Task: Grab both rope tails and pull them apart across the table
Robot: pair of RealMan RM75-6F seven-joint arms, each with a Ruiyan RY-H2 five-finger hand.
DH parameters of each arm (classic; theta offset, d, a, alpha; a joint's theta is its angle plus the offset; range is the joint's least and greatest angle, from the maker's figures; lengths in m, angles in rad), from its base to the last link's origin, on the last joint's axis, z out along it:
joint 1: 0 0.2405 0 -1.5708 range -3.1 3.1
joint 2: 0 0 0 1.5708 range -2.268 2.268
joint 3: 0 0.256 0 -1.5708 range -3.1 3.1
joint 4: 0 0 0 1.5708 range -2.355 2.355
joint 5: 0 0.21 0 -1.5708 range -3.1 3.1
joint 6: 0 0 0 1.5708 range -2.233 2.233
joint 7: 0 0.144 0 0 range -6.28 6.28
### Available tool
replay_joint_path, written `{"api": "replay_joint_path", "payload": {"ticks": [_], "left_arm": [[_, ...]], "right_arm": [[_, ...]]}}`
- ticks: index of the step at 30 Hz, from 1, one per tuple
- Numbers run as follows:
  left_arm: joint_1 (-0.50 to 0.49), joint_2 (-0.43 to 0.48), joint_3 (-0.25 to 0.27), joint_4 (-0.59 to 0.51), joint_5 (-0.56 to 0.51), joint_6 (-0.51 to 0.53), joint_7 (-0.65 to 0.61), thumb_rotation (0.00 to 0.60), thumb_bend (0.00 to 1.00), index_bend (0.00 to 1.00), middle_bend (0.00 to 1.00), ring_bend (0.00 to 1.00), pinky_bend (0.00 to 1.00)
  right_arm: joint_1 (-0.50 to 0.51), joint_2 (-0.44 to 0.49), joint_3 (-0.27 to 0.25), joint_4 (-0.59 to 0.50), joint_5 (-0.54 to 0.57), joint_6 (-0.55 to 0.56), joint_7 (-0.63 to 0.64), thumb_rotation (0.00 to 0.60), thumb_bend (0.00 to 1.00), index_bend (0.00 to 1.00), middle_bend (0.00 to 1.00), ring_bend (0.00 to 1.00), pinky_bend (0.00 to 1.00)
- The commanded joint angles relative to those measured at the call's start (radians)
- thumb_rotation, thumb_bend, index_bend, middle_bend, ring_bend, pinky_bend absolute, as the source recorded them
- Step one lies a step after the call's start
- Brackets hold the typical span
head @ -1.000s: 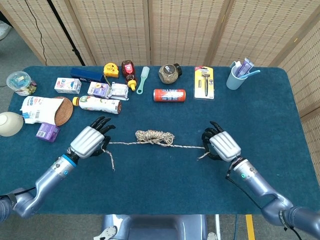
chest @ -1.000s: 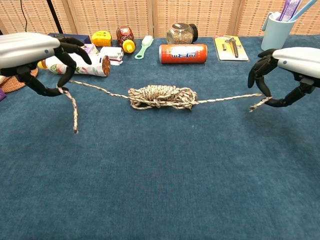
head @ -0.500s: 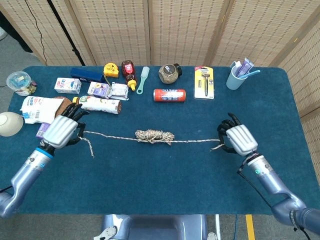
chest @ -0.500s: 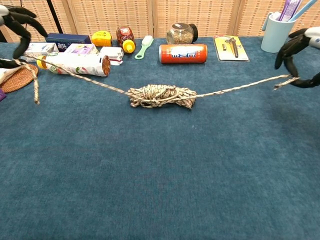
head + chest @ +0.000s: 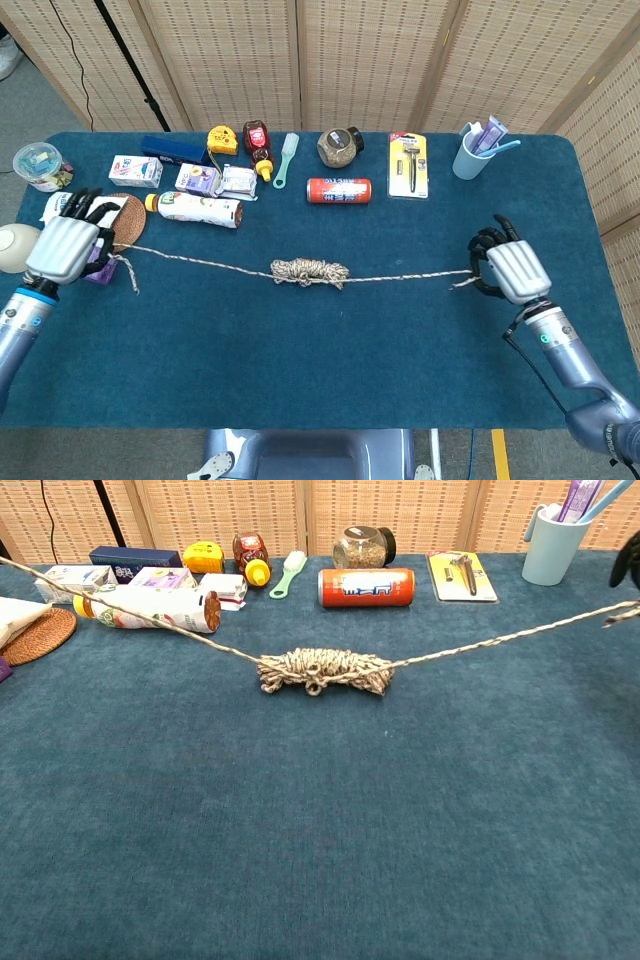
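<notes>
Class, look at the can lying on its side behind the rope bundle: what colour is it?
The can is red-orange with white lettering and silver ends; the chest view shows it best.

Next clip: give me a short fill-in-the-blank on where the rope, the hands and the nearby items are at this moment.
1. The rope bundle lies on the table, roughly ____ the two hands.
2. The left hand holds one rope tail near the round ____ coaster.
3. The red can lies on its ____.
4. The light blue cup stands behind the ____ hand.

Missing words: between; woven; side; right
</notes>
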Motion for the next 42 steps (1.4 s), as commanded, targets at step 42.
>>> {"api": "replay_joint_path", "payload": {"ticks": [42], "left_arm": [[-0.023, 0.036, -0.066, -0.031, 0.039, -0.04, -0.009, 0.6, 0.47, 0.72, 0.24, 0.02, 0.0]], "right_arm": [[-0.012, 0.09, 0.028, -0.115, -0.045, 0.016, 0.031, 0.6, 0.39, 0.67, 0.37, 0.23, 0.0]]}}
